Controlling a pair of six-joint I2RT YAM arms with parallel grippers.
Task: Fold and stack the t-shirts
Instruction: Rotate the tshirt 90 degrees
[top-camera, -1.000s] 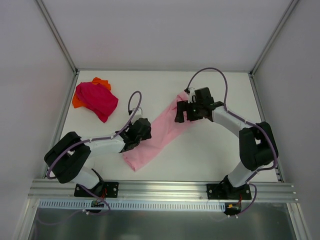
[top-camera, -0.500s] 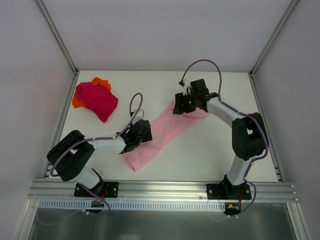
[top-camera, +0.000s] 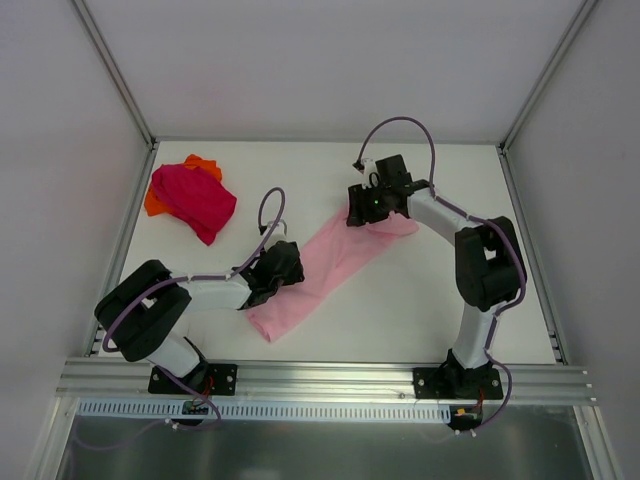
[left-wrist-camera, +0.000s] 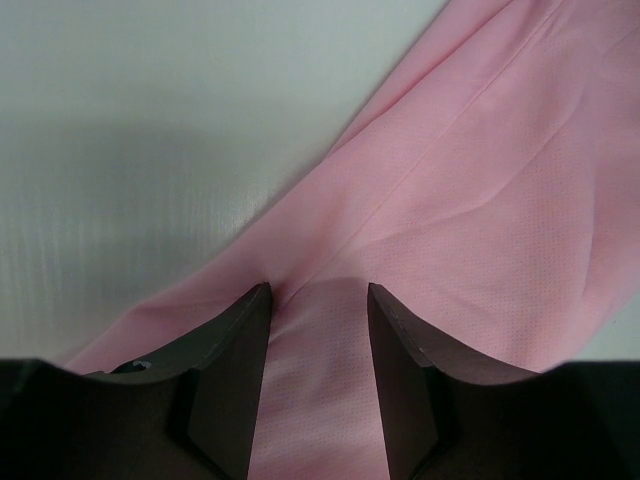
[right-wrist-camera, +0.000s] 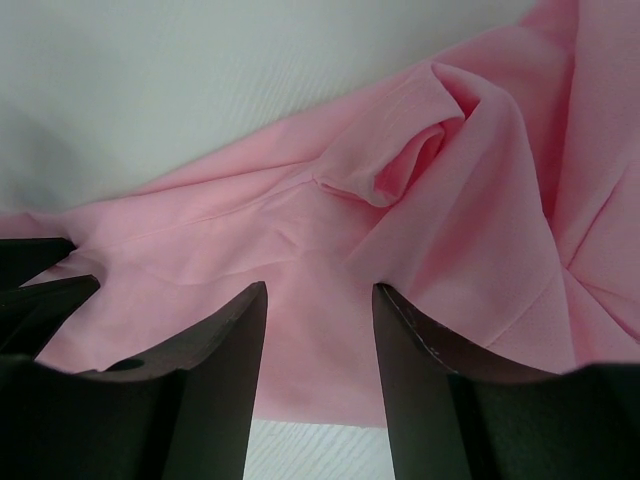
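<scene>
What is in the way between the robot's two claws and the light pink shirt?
Nothing visible. The left gripper and the right gripper are both down on the light pink t-shirt, one near each end, and its cloth sits right between the fingers of each.

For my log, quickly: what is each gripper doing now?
Left gripper: open around the light pink t-shirt.
Right gripper: around the same t-shirt; grip cannot be told.

Plain light pink t-shirt (top-camera: 330, 262), magenta t-shirt (top-camera: 192, 200), orange t-shirt (top-camera: 205, 164); white table (top-camera: 420, 290), pale grey walls (top-camera: 330, 60)
</scene>
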